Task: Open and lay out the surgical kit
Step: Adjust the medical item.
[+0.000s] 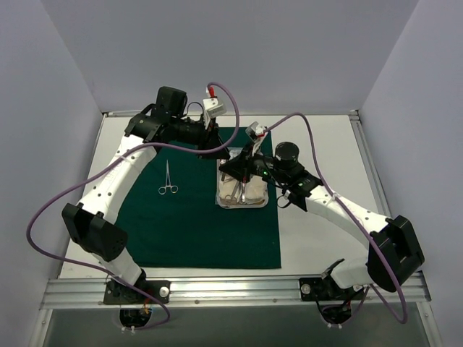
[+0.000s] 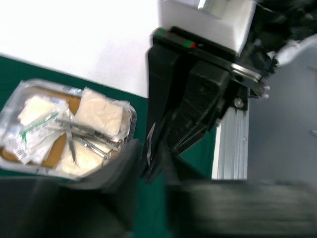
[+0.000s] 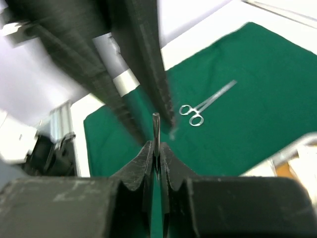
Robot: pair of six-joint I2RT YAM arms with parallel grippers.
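**Risks, left to right.**
- One ring-handled clamp point(image 1: 168, 181) is laid out alone on the green cloth point(image 1: 195, 238), well apart from everything else. It would be displaced only if the cloth is dragged by an arm.
- The left gripper point(image 2: 148, 173) is seen with its fingers a narrow way apart, flanking the tweezers point(image 3: 156, 124). Whether a pad touches them cannot be told through the blur.
- The tweezers are pinched in the closed right gripper point(image 3: 156, 153) and held up above the steel tray point(image 1: 244, 207).
- If the arms are parted while a left pad rubs the metal, the tweezers may be twisted in the pinch. They may also be pulled free and dropped onto the tray's contents.
- The hold is on a thin, smooth strip, so slipping under side load is judged likely.
- The two grippers are crowded together, so a knock between them is possible.

**Materials and shapes, left to right.**
- Cloth: dark green, matte, rectangular, spread flat on the white table point(image 1: 325, 217).
- Clamp: bright steel, with two ring handles and long slender jaws.
- Tweezers: a narrow bright metal strip, seen edge-on.
- Tray: rectangular, shiny, with rounded corners and a raised rim.
- Tray contents:
  - White gauze pads point(image 2: 101, 111) are noted, soft and squarish.
  - Crinkled clear packets point(image 2: 27, 134) with green print are noted.
  - Crossed silver instruments point(image 2: 86, 131) are noted.
- Gripper fingers: black, hard and scuffed.
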